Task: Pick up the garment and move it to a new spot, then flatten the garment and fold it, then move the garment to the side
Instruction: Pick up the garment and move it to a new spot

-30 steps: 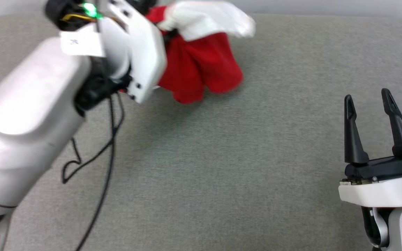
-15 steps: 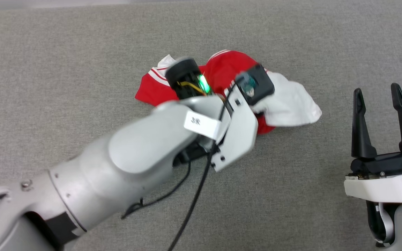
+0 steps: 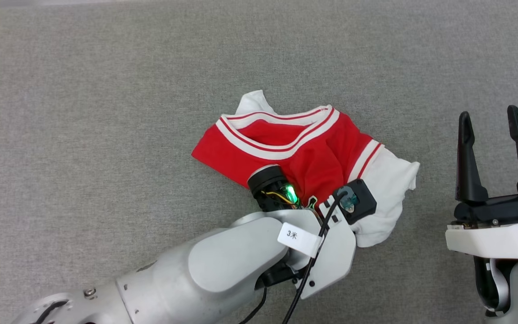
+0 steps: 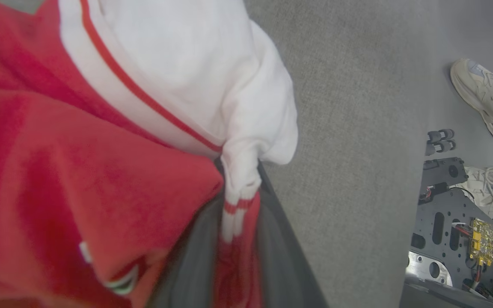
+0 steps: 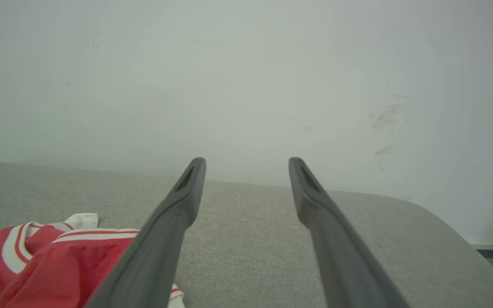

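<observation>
A second ago the garment hangs bunched in the air from your left gripper; now it lies on the grey surface. Since half a second ago it spreads wider, and its striped collar shows open instead of crumpled. Your left arm draws back toward you, its wrist now at the garment's near edge rather than over its middle. The head camera shifts early in that second.

right gripper: jaws are spread wide | garment: is seen bunched at lower left on grey tabletop
</observation>
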Available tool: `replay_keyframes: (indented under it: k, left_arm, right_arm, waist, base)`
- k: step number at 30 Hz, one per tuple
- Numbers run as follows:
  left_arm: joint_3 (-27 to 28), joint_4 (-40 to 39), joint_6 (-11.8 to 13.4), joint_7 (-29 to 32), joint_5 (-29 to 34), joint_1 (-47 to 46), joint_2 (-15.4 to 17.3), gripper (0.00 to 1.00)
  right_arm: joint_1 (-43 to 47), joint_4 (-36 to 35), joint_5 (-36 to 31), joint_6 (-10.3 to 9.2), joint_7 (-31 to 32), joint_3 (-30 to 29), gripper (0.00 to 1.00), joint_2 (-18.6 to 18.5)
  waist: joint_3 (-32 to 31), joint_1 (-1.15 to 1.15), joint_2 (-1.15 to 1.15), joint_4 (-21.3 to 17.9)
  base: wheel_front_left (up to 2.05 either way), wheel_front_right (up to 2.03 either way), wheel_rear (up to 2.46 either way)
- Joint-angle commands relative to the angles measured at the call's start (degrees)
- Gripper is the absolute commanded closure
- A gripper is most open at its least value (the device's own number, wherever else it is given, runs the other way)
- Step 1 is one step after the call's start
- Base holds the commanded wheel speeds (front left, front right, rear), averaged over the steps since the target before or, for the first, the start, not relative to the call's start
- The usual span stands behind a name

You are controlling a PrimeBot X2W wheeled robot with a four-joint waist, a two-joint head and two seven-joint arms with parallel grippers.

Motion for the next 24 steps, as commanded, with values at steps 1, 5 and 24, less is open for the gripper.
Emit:
replay_keyframes:
  k: [1, 5, 24]
  left_arm:
    - [-0.32, 0.14, -0.04, -0.30, 0.28, 1.41, -0.23, 1.00]
    - [-0.18, 1.95, -0.02, -6.52, 1.03, 0.16, -0.78, 0.00]
    - [12.10, 5.45, 15.63, -42.05, 4.29, 7.35, 5.65, 0.00]
  right_arm:
    - [-0.35, 0.18, 0.21, -0.04, -0.16, -0.03, 0.00, 0.17]
    - [0.81, 0.93, -0.10, -0.05, -0.16, -0.34, 0.00, 0.16]
    - [9.56, 3.94, -0.39, -0.04, -0.16, -1.28, 0.00, 0.15]
  waist:
    - [-0.29, 0.00, 0.00, 0.20]
    - [-2.17, 0.00, 0.00, 0.97]
    - [-14.78, 0.00, 0.00, 5.98]
  base:
    - [0.00, 0.00, 0.00]
    - [0.00, 0.00, 0.00]
    - [0.00, 0.00, 0.00]
